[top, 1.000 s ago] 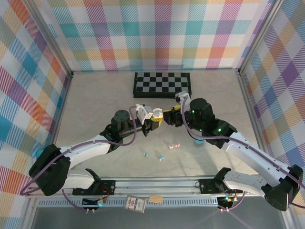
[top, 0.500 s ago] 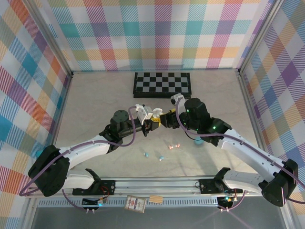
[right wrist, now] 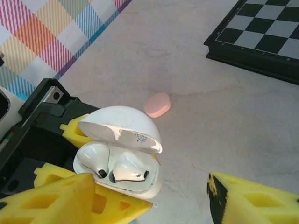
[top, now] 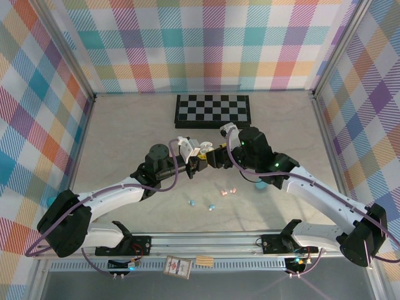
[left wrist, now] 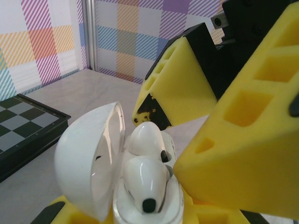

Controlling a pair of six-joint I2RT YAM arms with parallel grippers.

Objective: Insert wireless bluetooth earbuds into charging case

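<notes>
the left end effector (top: 195, 157) pinches the white charging case (right wrist: 119, 126) from below and holds it up off the surface (top: 125, 137), just in front of the chessboard (top: 212, 109). the lid is tipped back and open. two white earbuds (right wrist: 93, 156) sit side by side in the wells, stems down, and both look fully seated.

the right end effector (right wrist: 180, 198) is spread wide and carries nothing. one yellow finger is right beside the front of the case, but i cannot tell whether it touches.

judging by this, the white pair is done apart from shutting the lid. the rest is untouched: two pink earbuds (top: 228, 190) and two teal earbuds (top: 192, 202) lie loose on the surface nearer the arm bases, well apart from any case. a closed pink case (right wrist: 157, 104) lies beyond the white one, and something teal (top: 260, 184), probably the third case, peeks from under the right arm.
</notes>
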